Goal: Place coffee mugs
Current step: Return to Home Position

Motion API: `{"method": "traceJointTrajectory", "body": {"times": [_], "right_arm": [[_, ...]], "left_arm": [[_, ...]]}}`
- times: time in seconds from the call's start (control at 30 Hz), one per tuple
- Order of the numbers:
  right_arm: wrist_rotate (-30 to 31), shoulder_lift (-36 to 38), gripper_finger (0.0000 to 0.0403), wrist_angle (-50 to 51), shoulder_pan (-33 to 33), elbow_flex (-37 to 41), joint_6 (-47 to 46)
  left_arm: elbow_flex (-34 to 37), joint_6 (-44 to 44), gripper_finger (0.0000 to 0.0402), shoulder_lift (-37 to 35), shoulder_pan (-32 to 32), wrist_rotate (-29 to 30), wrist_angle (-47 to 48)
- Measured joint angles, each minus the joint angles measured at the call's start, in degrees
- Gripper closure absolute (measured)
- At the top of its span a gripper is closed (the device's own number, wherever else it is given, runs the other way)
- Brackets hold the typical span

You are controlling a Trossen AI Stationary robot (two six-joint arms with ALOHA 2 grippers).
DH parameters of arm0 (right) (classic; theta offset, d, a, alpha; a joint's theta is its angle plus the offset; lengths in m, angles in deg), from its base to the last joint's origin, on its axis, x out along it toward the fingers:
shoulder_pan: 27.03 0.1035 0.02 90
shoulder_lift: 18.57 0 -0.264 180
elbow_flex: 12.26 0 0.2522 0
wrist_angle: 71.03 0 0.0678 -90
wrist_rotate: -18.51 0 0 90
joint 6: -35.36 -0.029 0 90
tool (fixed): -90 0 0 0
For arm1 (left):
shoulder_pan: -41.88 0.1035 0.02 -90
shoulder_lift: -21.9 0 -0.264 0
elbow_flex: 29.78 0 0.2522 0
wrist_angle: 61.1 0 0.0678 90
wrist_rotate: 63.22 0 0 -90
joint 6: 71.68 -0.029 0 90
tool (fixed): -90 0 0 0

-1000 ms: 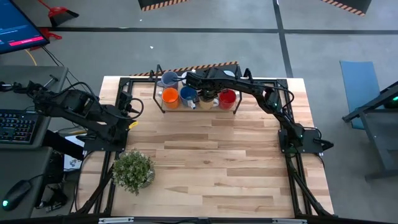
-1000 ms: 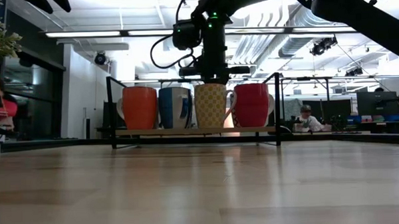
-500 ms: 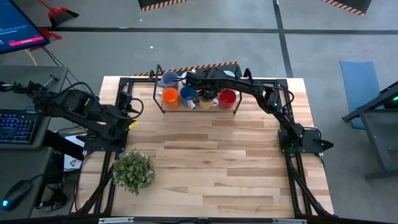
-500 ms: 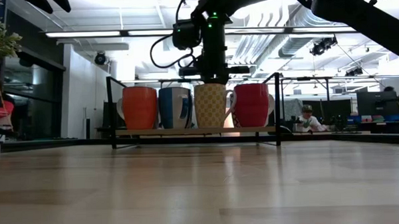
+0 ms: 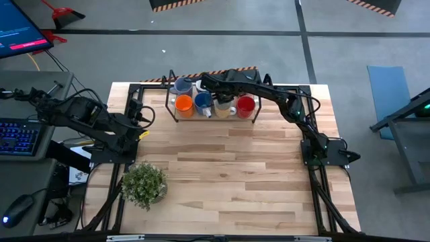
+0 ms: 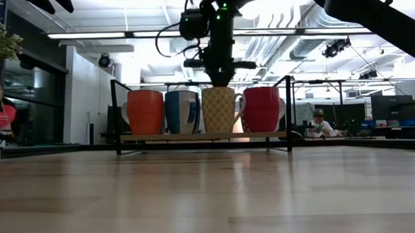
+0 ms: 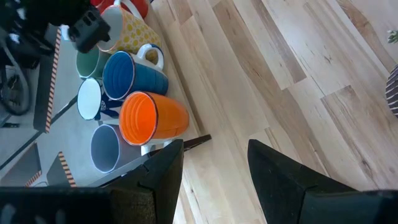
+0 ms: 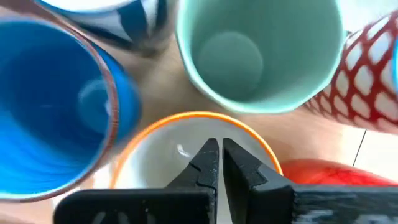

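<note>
At nine o'clock, by the edge of the worktop [image 5: 235, 175], the left arm sits folded up. The left claw [image 7: 214, 146] is partly open and holds nothing. It points slantwise down at the bare worktop. At seven o'clock stands a potted plant [image 5: 143, 185], well apart from the mugs.

At twelve o'clock, on the far edge, is a low black shelf [image 6: 288, 107] with the mugs packed on it in two rows. In the front row, from left to right, are the orange mug [image 6: 146, 112], the blue mug [image 6: 182, 111], the yellow patterned mug [image 6: 219, 109] and the red mug [image 6: 262, 108]. They stand upright, side by side. Behind them are the grey-blue mug [image 7: 104, 148], the white mug [image 7: 90, 99] and the green mug [image 8: 258, 56]. A red and white netted mug [image 8: 367, 68] shows just beside the green one.

From three o'clock the right arm reaches over to the shelf. The right claw [image 8: 219, 146] points straight down over the mouth of the yellow patterned mug. It is open only a crack, and nothing is between its fingers. I cannot tell if the tips touch the mug.
</note>
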Motion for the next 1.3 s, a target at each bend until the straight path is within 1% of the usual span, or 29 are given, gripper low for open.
{"method": "traceJointTrajectory", "body": {"times": [0.07,0.23,0.4,0.57,0.67,0.83,0.9,1.0,1.1,1.2,1.3], "right_arm": [[-0.23,1.23,0.0401,-0.35,0.20,0.53,-0.21],[-1.06,3.29,0.0401,3.28,1.64,0.16,-1.42],[-1.26,6.50,0.0401,3.59,5.07,0.07,-1.39],[-0.09,10.15,0.0401,3.30,10.58,0.07,4.13],[2.63,11.44,0.0401,3.46,14.97,0.05,7.42],[8.78,11.96,0.0401,5.02,23.66,0.14,13.58],[10.49,12.13,0.0401,5.42,27.36,1.33,16.58],[12.14,11.95,0.0401,6.74,32.45,2.85,18.32],[13.33,12.09,0.0401,4.07,36.58,6.08,22.06],[14.34,11.93,0.0401,2.45,39.55,10.28,24.08],[15.24,12.00,0.0401,-1.50,41.03,16.17,25.78]], "left_arm": [[0.00,0.00,0.0234,0.01,0.00,0.00,0.01],[0.00,0.00,0.0234,0.00,-0.02,0.00,0.00],[0.00,-0.02,0.0234,0.01,0.00,0.12,-0.01],[0.00,-0.02,0.0234,0.02,0.00,0.87,-0.02],[0.00,-0.02,0.0234,0.02,0.00,0.87,-0.02],[0.00,-0.02,0.0234,0.44,0.00,0.87,-0.02],[0.00,-0.02,0.0234,0.44,0.00,0.86,-0.01],[0.00,-0.01,0.0234,0.44,-0.02,0.86,-0.02],[0.00,0.00,0.0234,0.44,0.00,0.85,0.00],[0.00,0.00,0.0234,0.44,0.00,0.87,-0.01],[0.00,0.00,0.0234,0.45,-0.02,0.86,-0.01]]}}
